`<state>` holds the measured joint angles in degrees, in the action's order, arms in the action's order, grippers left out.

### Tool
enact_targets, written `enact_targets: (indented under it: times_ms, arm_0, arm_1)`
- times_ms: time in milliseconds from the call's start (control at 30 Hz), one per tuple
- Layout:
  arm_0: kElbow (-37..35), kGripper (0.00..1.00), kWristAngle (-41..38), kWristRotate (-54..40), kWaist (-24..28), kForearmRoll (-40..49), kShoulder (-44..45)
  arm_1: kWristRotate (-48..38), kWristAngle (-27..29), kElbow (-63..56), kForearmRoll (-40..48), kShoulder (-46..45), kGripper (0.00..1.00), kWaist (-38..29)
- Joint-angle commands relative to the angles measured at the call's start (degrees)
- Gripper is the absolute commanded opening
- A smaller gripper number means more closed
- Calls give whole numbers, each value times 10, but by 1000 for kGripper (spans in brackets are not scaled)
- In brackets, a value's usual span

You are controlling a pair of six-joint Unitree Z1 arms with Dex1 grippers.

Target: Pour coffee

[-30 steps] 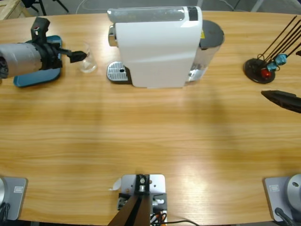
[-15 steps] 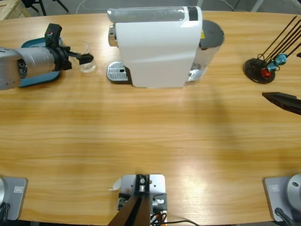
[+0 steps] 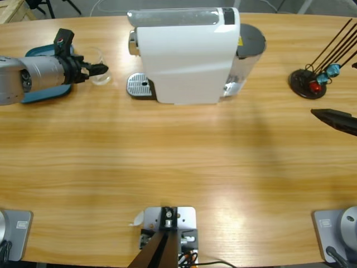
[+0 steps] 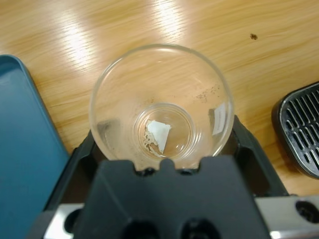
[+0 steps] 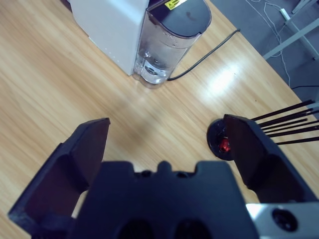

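From above, the left gripper (image 3: 99, 70) reaches in from the left edge of the table (image 3: 178, 162), its jaws set on either side of a clear glass cup (image 3: 101, 75) that stands just left of the drip tray (image 3: 139, 86) of the white coffee machine (image 3: 187, 56). A teal tray (image 3: 42, 89) lies under the arm. At the far right stands a black holder with thin rods (image 3: 312, 81), and the right gripper (image 3: 334, 118) shows only as a dark tip at the edge.

Along the left wrist, the glass cup (image 4: 162, 104) sits upright between the jaws, which press its sides; a scrap of white label shows on its bottom.

Along the right wrist, the right gripper (image 5: 167, 144) hangs wide open and holds nothing, above bare table, with the machine's water tank (image 5: 169, 35) ahead.
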<state>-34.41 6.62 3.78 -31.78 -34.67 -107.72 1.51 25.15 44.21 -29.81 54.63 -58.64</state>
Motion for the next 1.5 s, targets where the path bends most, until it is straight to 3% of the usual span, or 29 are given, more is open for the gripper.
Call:
enact_targets:
  times_ms: [33,200,700,1067,1100,1200,1233,1500]
  arm_0:
    - [52,477,-85,-39,-35,-2,88]
    - [43,477,-163,-54,-39,0,93]
    - [-36,479,-221,-55,-54,1,-4]
    - [-51,487,-236,-51,-63,3,-42]
    - [-50,527,-236,-51,-64,3,-42]
    - [-47,911,-231,-51,-67,3,-40]
    - [-45,964,-228,-53,-70,3,-38]
    - [-21,968,-219,-57,-77,3,-20]
  arm_1:
    - [4,11,-9,-23,-38,996,2]
    - [4,11,-10,-45,-67,996,2]
    - [4,11,-15,-41,-73,996,2]
    - [4,11,-16,-41,-74,996,2]
    - [4,11,-16,-41,-74,996,2]
    - [4,11,-16,-41,-74,996,2]
    - [4,11,-16,-41,-74,996,2]
    - [4,11,-17,-41,-77,996,2]
